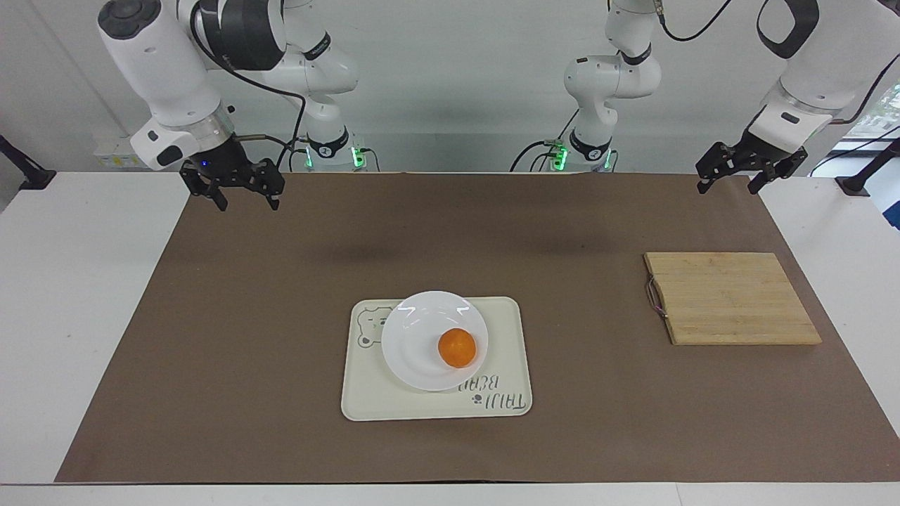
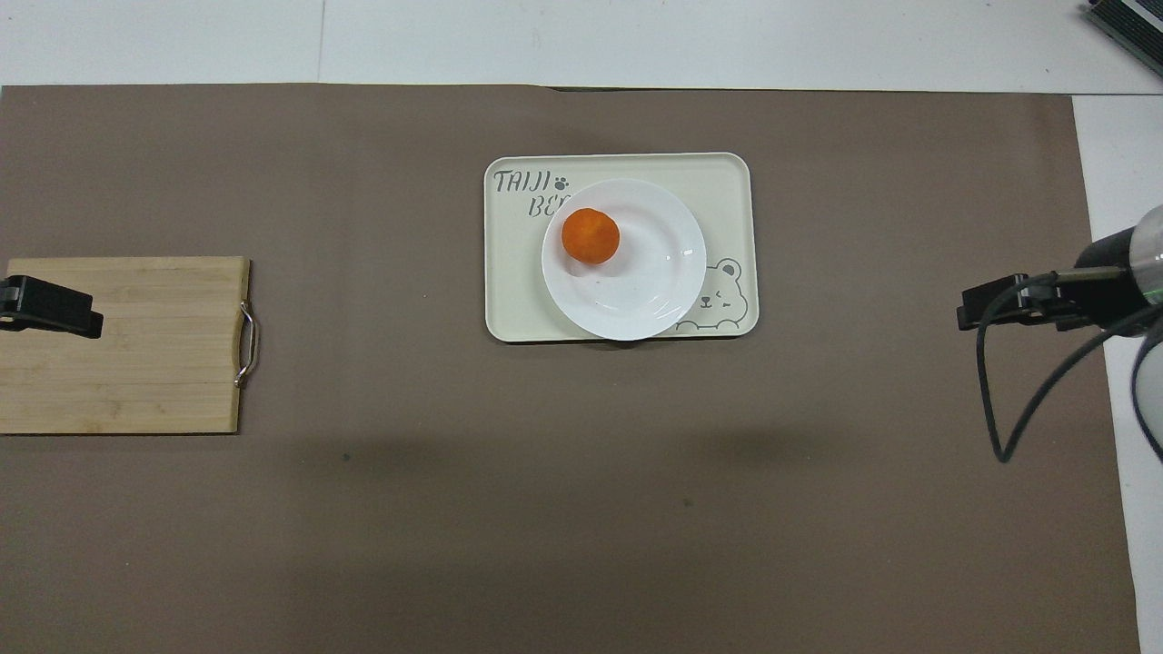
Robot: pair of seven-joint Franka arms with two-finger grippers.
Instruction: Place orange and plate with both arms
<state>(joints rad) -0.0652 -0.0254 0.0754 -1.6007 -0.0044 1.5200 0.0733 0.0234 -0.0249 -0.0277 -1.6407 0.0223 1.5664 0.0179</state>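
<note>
The orange (image 1: pixel 457 348) lies on the white plate (image 1: pixel 415 330), off its middle. The plate sits on the cream bear tray (image 1: pixel 506 330) at mid-table. In the overhead view the orange (image 2: pixel 591 236) is on the plate (image 2: pixel 636 282). My right gripper (image 1: pixel 247 205) is open and empty, raised over the mat's edge at the right arm's end, well apart from the tray; it also shows in the overhead view (image 2: pixel 990 309). My left gripper (image 1: pixel 727 190) is open and empty and waits raised at the left arm's end, over the cutting board's edge in the overhead view (image 2: pixel 50 309).
A wooden cutting board (image 1: pixel 731 299) with a metal handle lies toward the left arm's end of the table, also in the overhead view (image 2: pixel 136 363). A brown mat (image 1: pixel 281 316) covers most of the white table.
</note>
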